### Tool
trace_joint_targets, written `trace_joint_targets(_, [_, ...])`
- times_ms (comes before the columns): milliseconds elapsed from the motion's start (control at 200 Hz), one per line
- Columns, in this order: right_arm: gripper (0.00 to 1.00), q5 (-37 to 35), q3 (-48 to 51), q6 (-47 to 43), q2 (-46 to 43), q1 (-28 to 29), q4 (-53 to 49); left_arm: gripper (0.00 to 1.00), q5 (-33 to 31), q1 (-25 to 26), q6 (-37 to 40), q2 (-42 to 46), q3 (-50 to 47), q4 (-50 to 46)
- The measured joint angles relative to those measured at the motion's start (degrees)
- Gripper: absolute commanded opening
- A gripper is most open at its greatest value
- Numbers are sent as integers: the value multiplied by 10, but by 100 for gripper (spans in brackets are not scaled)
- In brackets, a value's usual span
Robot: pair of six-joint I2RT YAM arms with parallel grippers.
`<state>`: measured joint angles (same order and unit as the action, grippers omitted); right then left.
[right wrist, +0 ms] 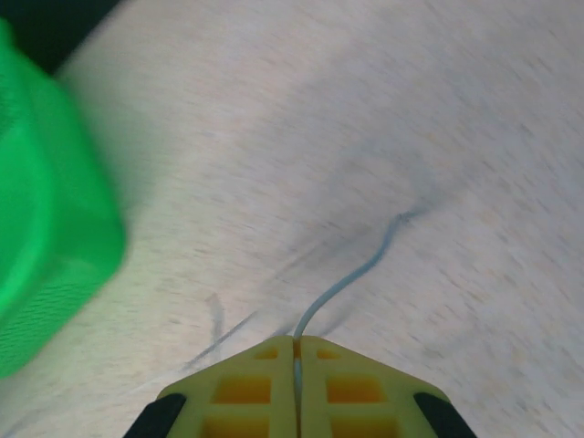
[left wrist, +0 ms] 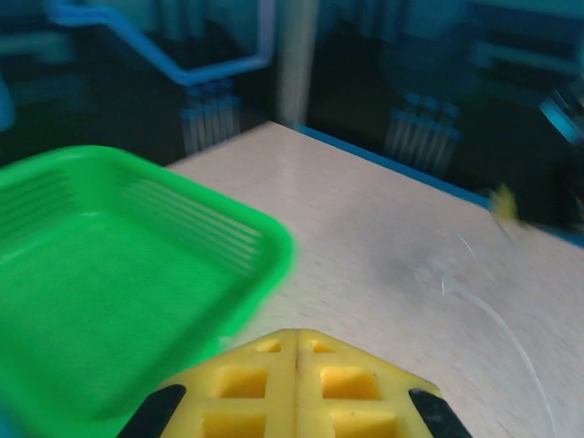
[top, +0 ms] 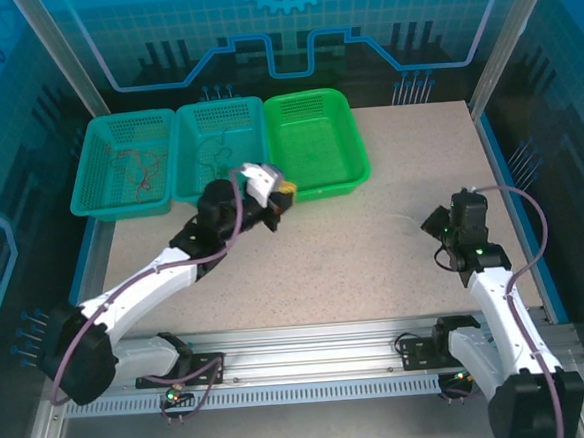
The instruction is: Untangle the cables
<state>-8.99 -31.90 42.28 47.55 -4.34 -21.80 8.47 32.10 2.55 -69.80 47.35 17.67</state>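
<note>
Cables of thin red and dark green wire [top: 140,167] lie tangled in the left teal plastic mesh basket [top: 125,118], at the far left of the speckled beige table [top: 376,273]. A few more dark strands [top: 212,149] lie in the middle teal plastic mesh basket [top: 219,105] just beside it. A bright green plastic basket [top: 313,95] comes next in the row, right against the middle one.

The left tool [top: 280,195] hangs at the near left corner of the green basket. In the left wrist view its yellow fingers [left wrist: 246,383] are pressed together, with nothing seen between them.

The right tool [top: 436,224] sits low over bare table on the right side, well apart from the baskets. Its yellow fingers [right wrist: 347,388] are clamped on one pale thin cable [right wrist: 360,269], which leaves the seam between them and curves away across the table.
</note>
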Motion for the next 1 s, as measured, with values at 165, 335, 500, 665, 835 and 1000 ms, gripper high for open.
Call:
trace_joint_targets(165, [0,32,31,30,24,-51,0,0,-33,-36,-28,40,0,-35])
trace_joint_targets(335, [0,150,25,5,82,-54,51,26,67,-31,-40,23,-7,-31])
trace_joint_targets(500, [0,257,-12,-37,101,-27,70,57,107,29,-36,-65,-7,-10])
trace_joint_targets(665, [0,318,-73,-100,51,30,74,81,110,42,-20,-138,-4,2])
trace_joint_targets(835, [0,357,-151,-157,8,80,68,97,158,40,16,-174,50,-12])
trace_joint_targets(1000, [0,376,-191,-176,1,119,66,99,207,44,22,-212,95,8])
